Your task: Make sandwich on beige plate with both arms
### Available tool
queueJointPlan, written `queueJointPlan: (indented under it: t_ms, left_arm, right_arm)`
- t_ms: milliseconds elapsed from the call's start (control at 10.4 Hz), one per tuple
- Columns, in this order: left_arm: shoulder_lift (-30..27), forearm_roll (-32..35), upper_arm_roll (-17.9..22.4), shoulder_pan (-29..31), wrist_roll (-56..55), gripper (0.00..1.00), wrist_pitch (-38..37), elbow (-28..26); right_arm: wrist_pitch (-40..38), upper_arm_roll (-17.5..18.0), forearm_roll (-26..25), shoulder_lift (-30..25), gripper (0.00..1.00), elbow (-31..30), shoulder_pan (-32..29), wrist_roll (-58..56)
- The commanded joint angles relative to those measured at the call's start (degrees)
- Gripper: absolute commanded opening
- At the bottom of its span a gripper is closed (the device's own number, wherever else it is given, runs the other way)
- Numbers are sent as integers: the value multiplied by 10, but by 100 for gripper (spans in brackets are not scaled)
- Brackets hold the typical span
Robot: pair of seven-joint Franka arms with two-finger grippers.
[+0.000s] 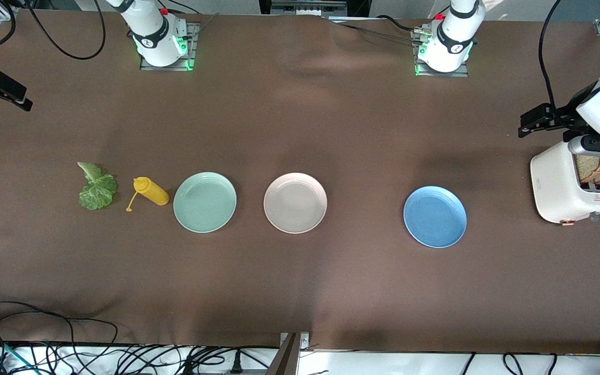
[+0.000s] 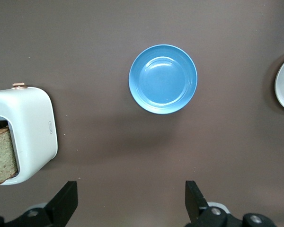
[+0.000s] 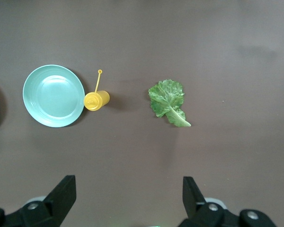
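One round, pinkish-beige plate (image 1: pixel 295 202), seemingly bare.

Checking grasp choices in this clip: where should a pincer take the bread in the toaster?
Grip the bread by its crust edge standing out of the toaster slot, coming from straight above; the toaster walls cover its lower part.

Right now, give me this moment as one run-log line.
stage: start | beige plate: empty | bread: in toaster | lettuce: on table | left gripper: open, over table by toaster | right gripper: open, above table near lettuce
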Motion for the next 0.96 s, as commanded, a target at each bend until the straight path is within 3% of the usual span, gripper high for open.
queueJointPlan:
  t_ms: [0,868]
  left_arm:
    - [-4,-15,1,5,14,100,1,3]
    - [-3,-15,0,5,14,100,1,1]
  right_arm:
    - [-12,5,4,-3,100,2,-6,-4]
    - [-31,12,3,0,100,1,-4,-2]
